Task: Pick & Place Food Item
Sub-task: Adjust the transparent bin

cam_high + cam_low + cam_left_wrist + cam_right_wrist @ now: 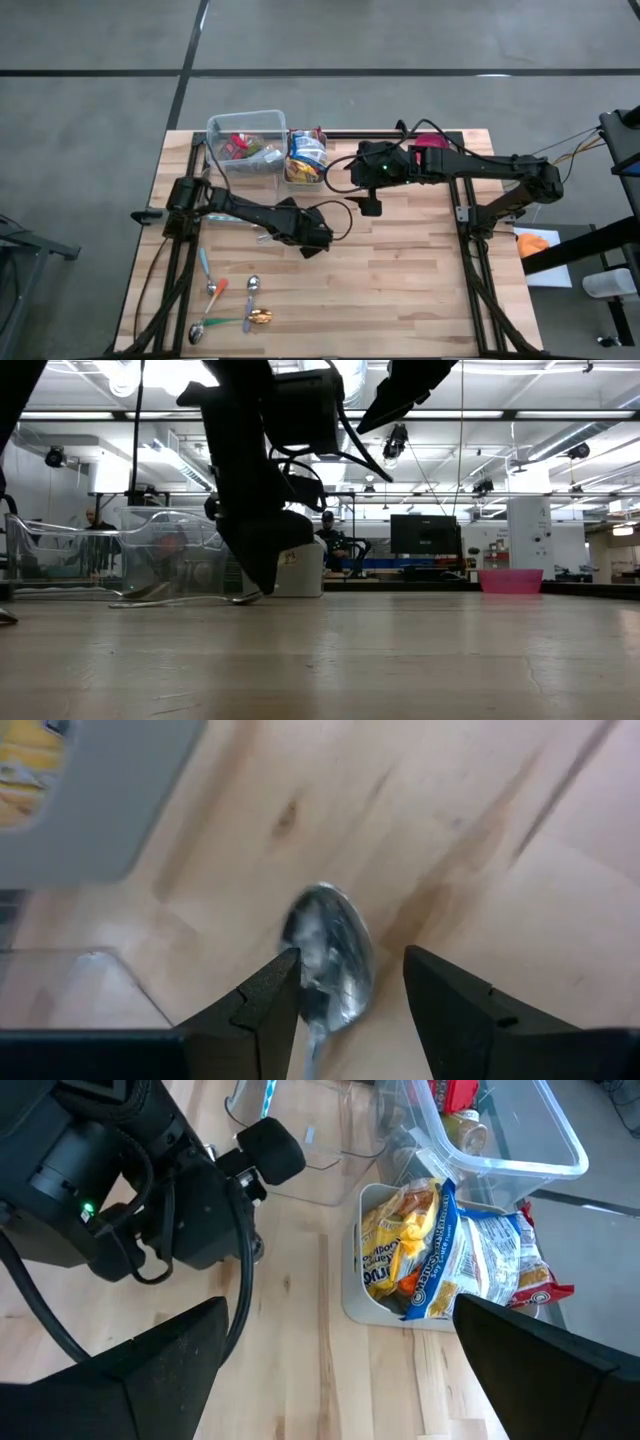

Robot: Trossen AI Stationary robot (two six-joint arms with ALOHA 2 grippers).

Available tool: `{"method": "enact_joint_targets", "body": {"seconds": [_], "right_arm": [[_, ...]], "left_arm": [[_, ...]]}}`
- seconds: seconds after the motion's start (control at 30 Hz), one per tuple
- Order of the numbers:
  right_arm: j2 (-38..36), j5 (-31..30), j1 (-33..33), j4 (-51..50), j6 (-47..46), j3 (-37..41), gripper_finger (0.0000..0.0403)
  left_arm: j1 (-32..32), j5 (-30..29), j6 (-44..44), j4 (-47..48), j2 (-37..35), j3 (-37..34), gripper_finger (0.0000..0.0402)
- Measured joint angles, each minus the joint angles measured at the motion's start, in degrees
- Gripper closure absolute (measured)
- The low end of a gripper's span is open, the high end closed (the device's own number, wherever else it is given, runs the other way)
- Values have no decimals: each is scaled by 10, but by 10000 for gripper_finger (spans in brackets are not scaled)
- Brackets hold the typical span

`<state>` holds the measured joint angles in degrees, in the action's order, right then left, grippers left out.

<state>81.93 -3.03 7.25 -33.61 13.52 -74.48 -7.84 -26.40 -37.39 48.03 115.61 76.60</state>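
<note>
High view: two dark arms over a wooden table, food bags at the far edge.
The left gripper (318, 238) sits mid-table; the right gripper (368, 205) hovers near a grey tray (296, 179) holding a snack bag (307, 155), beside a clear bin (247, 125). Spoons (228, 305) lie near the front. Low view: an arm's dark bulk hides part of the view. Left wrist view: its fingers (268, 1002) are parted around a metal spoon (330, 958); whether it is gripped is unclear. Right wrist view: its fingers (160, 1370) are spread wide, empty, above the bag (430, 1255). It looks light, crinkly and slippery; pinching the bunched top seems safest.
</note>
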Motion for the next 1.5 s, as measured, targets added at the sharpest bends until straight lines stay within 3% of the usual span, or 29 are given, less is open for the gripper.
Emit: {"method": "enact_joint_targets", "body": {"seconds": [0.33,0.43,0.53,0.63,0.83,1.2,1.5], "right_arm": [[0,0,0,0,0,0,18],[0,0,0,0,0,0,18],[0,0,0,0,0,0,18],[0,0,0,0,0,0,18],[0,0,0,0,0,0,18],[0,0,0,0,0,0,18],[0,0,0,0,0,0,18]], "left_arm": [[-1,133,14,-39,0,0,222],[-1,146,15,-38,0,1,222],[-1,129,17,-23,0,16,222],[-1,74,28,16,0,43,222],[3,-117,1,77,0,60,222],[35,-97,18,-12,0,-35,222],[27,-27,16,-49,-2,-24,222]]}}
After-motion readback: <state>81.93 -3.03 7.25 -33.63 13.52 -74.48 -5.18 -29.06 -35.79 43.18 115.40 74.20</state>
